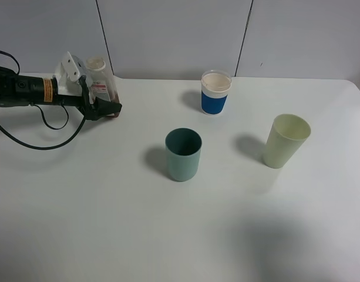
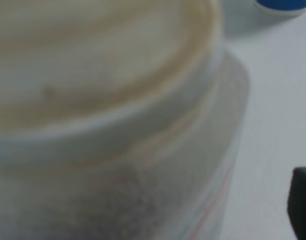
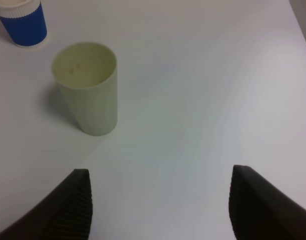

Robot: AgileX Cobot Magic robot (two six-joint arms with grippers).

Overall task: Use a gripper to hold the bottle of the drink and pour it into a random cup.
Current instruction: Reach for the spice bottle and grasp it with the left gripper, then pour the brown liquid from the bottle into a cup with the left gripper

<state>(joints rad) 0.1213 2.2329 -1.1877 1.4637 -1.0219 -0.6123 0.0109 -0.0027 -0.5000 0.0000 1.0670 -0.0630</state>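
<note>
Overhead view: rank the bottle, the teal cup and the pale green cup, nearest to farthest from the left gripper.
From the left gripper:
1. Bottle, right beside it, at the back left.
2. Teal cup, in the middle.
3. Pale green cup, far right.

We look down from high up at the whole white table [image 1: 109,235], facing the grey wall [image 1: 168,35]. Our left wrist camera sits very close to the bottle [image 2: 118,100], so it looks blurry. Our right wrist camera looks down at the pale green cup [image 3: 88,90] from farther off. All three views show the blue cup [image 1: 215,94].
</note>
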